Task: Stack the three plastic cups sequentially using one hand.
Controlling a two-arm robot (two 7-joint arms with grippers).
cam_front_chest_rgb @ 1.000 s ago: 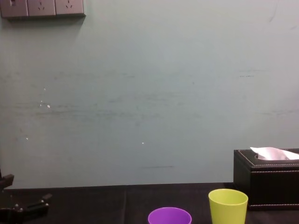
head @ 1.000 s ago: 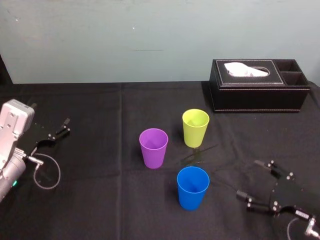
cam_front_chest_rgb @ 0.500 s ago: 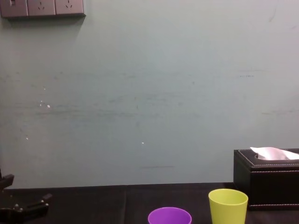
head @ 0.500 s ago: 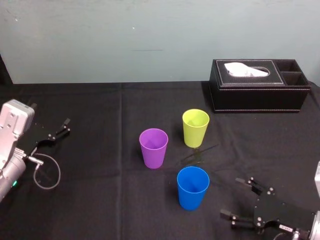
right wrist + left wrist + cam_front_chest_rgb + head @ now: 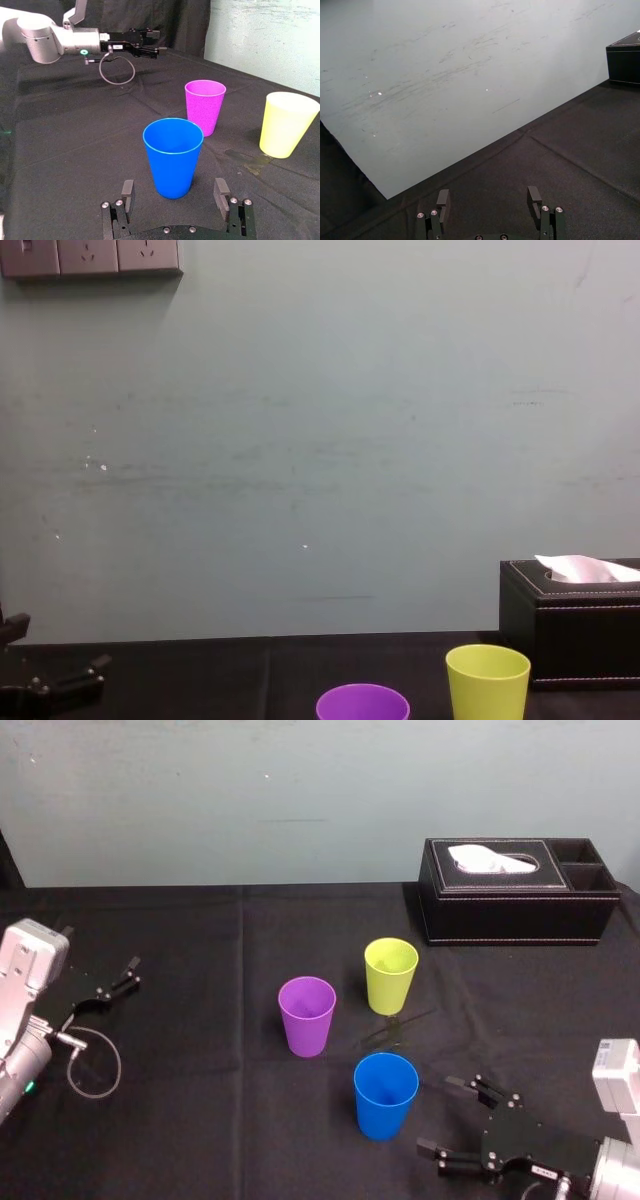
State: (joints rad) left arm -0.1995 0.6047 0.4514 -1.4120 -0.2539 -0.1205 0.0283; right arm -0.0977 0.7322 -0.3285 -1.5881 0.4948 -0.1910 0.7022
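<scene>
Three plastic cups stand upright and separate on the black counter (image 5: 200,1120):
- one purple cup (image 5: 307,1015)
- one yellow-green cup (image 5: 391,975), behind it and to the right
- one blue cup (image 5: 385,1095), nearest me

One black tissue box (image 5: 518,890) sits at far right. My right gripper (image 5: 437,1115) is low, just right of the blue cup, jaws apart, not touching. My left gripper (image 5: 128,973) rests far left, jaws apart, empty.

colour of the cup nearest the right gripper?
The cup is plain blue, no pattern. It shows best in the right wrist view.
</scene>
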